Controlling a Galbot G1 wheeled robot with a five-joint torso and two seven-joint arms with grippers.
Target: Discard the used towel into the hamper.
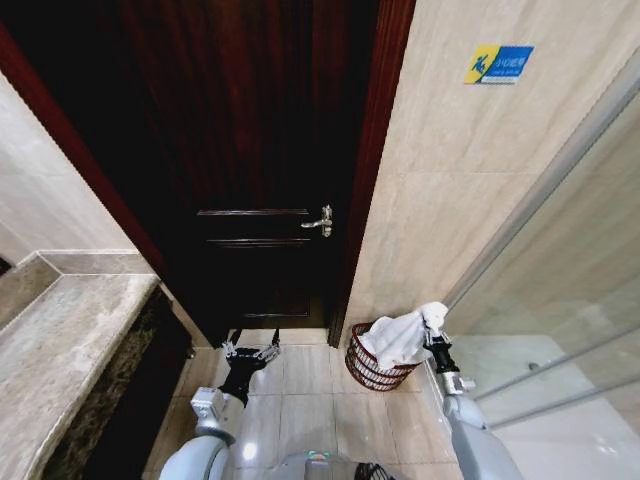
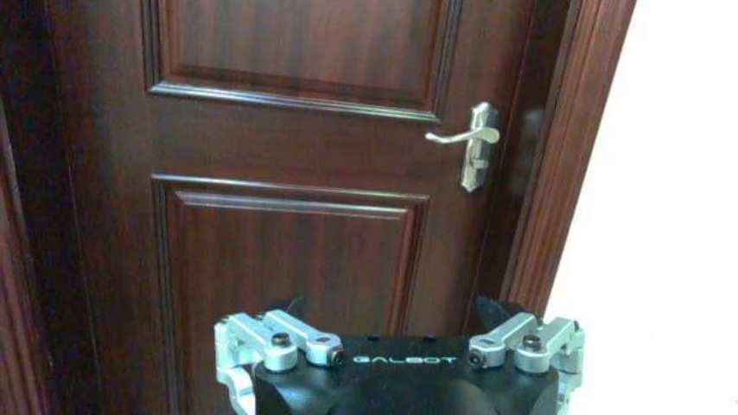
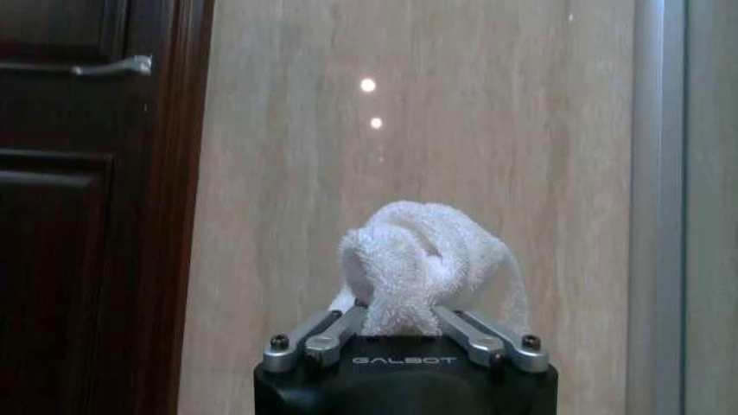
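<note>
Your right gripper [image 1: 436,338] is clamped on the white towel [image 1: 400,336], its fingers [image 3: 334,333] pinching a bunched wad of terry cloth that bulges out past the tips. From the head view you can see the rest of the towel draping down from the gripper onto the near rim of the hamper [image 1: 372,366], the dark-red wire basket that stands on the tiled floor [image 1: 310,400] in the corner, against the beige wall [image 1: 440,190] and just beside the glass shower partition [image 1: 560,270]. Whether the hanging end reaches inside the basket or only lies across its edge is hard to judge from this angle.

Your left gripper [image 1: 251,352] is held well above the floor, pointing forward at the dark wooden door [image 1: 250,150], well apart from the hamper, with its fingers [image 2: 271,333] spread apart and nothing between them. The silver door handle [image 2: 473,143] sits above and ahead of it. A marble counter [image 1: 60,340] runs along your left.
</note>
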